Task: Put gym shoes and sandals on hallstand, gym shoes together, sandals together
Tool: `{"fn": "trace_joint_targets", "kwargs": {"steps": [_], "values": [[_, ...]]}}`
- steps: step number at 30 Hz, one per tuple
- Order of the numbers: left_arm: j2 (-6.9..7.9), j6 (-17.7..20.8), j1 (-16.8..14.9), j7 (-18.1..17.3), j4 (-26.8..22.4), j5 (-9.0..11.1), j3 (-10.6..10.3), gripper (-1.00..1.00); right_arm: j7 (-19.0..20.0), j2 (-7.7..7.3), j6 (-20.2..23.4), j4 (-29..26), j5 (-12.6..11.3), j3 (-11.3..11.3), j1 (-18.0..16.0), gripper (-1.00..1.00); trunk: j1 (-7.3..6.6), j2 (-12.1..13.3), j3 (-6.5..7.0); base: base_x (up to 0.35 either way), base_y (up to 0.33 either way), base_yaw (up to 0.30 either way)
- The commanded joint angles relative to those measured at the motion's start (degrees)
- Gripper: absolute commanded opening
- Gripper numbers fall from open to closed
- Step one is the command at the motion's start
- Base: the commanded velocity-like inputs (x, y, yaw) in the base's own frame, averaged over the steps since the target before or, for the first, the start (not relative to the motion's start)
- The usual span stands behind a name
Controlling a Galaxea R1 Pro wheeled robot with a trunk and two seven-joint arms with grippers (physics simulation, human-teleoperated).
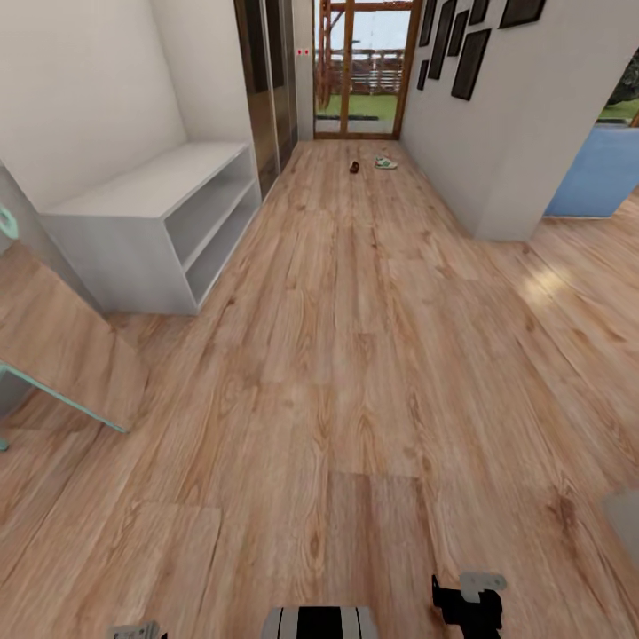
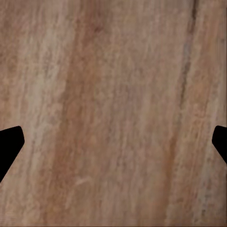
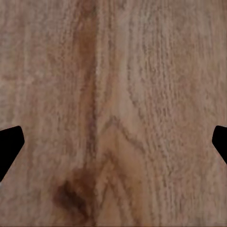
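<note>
Far down the corridor floor (image 1: pixel 355 355), near the glass door, lies a small dark brown sandal (image 1: pixel 354 167). Just to its right lies a white and green gym shoe (image 1: pixel 385 162); both are too small to show detail. The pale grey hallstand (image 1: pixel 151 191) with two open shelf tiers stands against the left wall, its shelves bare. My left gripper (image 2: pixel 113 146) is open over bare wood planks, its dark fingertips (image 2: pixel 9 144) far apart. My right gripper (image 3: pixel 113 146) is open the same way over a knotty plank, and its black body (image 1: pixel 468 603) shows at the head view's bottom edge.
A white wall corner (image 1: pixel 497 177) with dark picture frames juts in on the right, with a blue unit (image 1: pixel 595 173) behind it. At the far left a slanted panel with teal trim (image 1: pixel 62 399) leans over the floor. Dark sliding doors (image 1: pixel 266 89) stand past the hallstand.
</note>
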Motion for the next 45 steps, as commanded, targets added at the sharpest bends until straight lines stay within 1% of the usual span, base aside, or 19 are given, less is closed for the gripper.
{"fn": "trace_joint_targets", "kwargs": {"steps": [1,39,45], "values": [[0.00,-0.2,0.0,-0.3,0.0,-0.4,0.5,1.00,-0.3,0.00,-0.2,0.1,0.6,-0.3,0.0,1.00,0.03,0.0,-0.04,0.338,0.000,0.000],[0.00,-0.2,0.0,-0.3,0.0,-0.4,0.5,1.00,-0.3,-0.05,-0.2,0.1,0.6,-0.3,0.0,1.00,0.03,0.0,-0.04,0.338,0.000,0.000],[0.00,-0.2,0.0,-0.3,0.0,-0.4,0.5,1.00,-0.3,-0.03,-0.2,0.1,0.5,-0.3,0.0,1.00,0.03,0.0,-0.04,0.338,0.000,-0.128]]}}
